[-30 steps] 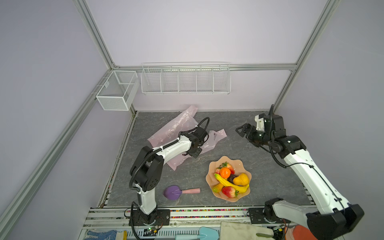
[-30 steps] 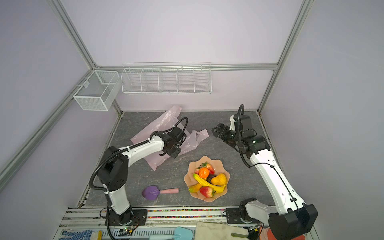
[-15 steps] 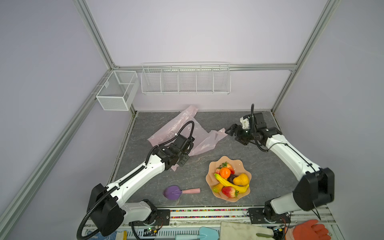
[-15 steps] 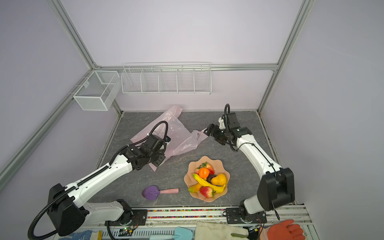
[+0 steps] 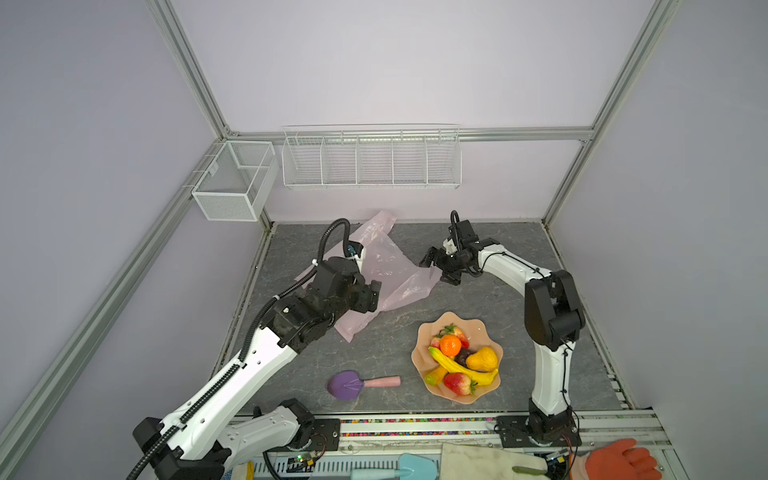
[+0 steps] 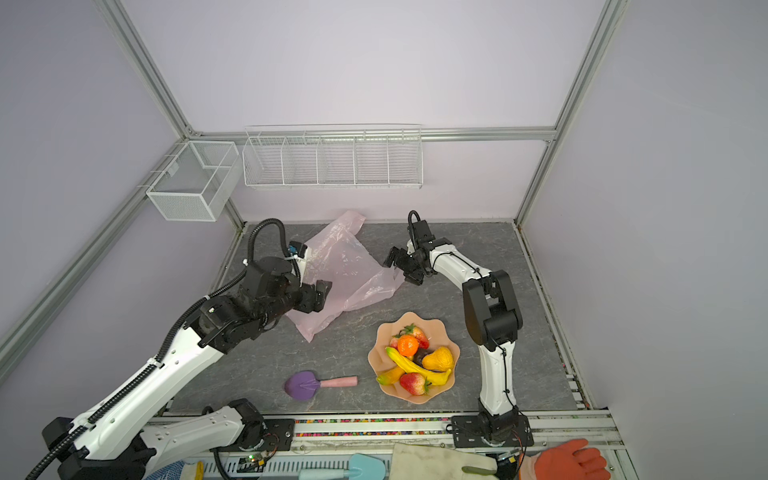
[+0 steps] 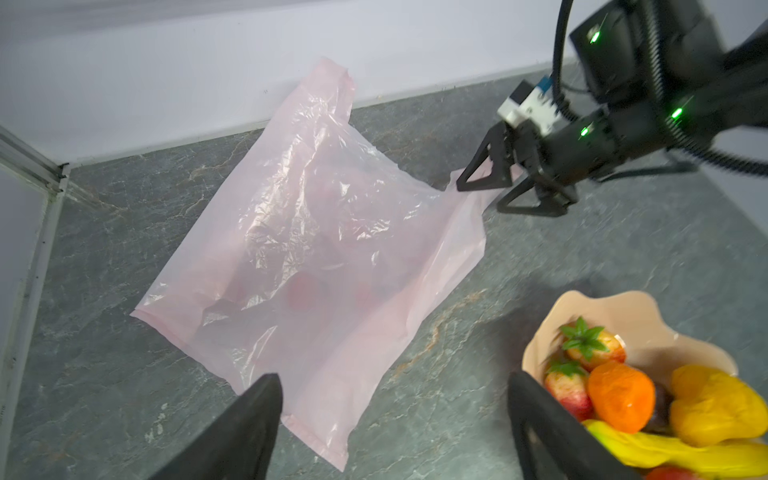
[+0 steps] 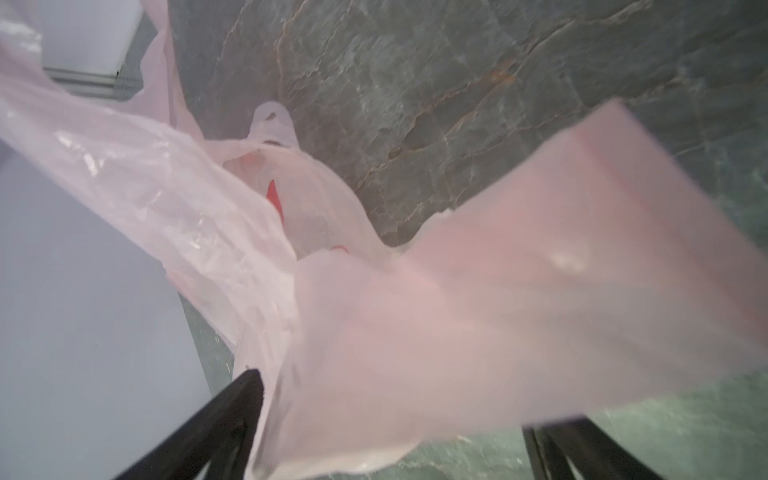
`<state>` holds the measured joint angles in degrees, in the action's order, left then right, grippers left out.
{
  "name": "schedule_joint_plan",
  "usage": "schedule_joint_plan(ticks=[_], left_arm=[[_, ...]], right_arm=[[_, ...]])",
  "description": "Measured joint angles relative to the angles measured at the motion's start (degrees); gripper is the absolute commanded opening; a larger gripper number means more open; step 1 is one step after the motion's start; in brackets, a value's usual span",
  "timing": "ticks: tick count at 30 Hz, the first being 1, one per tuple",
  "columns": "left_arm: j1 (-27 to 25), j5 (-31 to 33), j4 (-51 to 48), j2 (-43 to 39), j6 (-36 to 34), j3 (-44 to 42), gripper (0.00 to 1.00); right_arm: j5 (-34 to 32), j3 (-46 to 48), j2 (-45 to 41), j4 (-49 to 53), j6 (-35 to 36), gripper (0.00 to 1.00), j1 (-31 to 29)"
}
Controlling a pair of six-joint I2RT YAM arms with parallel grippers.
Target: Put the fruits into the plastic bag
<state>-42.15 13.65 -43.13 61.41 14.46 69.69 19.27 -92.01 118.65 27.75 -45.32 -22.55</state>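
The plastic bag (image 5: 390, 270) (image 6: 353, 270) is a pale pink film that lies crumpled at the back middle of the grey table. My left gripper (image 5: 372, 296) (image 7: 392, 380) hangs open over its near left part, nothing between the fingers. My right gripper (image 5: 432, 266) (image 8: 390, 407) is open at the bag's right corner, and a handle loop (image 8: 498, 291) of the bag drapes between its wide jaws. The fruits sit in a peach bowl (image 5: 419, 345): an orange (image 5: 450, 345), a banana (image 5: 461, 368), strawberries (image 5: 457, 382) and a pear-like piece (image 5: 482, 359).
A purple scoop (image 5: 345, 384) with a pink handle lies left of the bowl. A wire rack (image 5: 370, 158) and a mesh basket (image 5: 232, 183) hang on the back and left walls. Gloves (image 5: 615, 461) and a blue spatula (image 5: 399, 467) lie on the front rail.
My left gripper has opened, let go of the bag and risen well up. The right gripper has moved left to the bag's handle, and the bag lies about as wide as before.
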Motion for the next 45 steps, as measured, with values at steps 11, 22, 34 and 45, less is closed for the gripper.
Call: schedule_joint_plan(ticks=[11,22,34,45], left_arm=[[7.06,-3.63,-12.46,14.01,17.31,18.32,0.89],[7.93,-10.21,-17.81,34.8,20.61,31.65,0.87],[7.91,-16.39,-25.09,47.21,16.85,34.99,0.81],[3.17,-17.57,-30.51,48.63,12.66,36.48,0.81]], right_arm=[[-2.47,12.39,-9.09,-6.64,-13.0,0.27,-5.92],[-7.39,17.25,-18.6,-16.0,-25.55,0.14,-22.27],[-11.78,27.96,-22.03,-20.94,-30.25,0.32,-29.79],[-16.76,30.6,-34.45,-16.81,-28.89,0.97,-31.45]])
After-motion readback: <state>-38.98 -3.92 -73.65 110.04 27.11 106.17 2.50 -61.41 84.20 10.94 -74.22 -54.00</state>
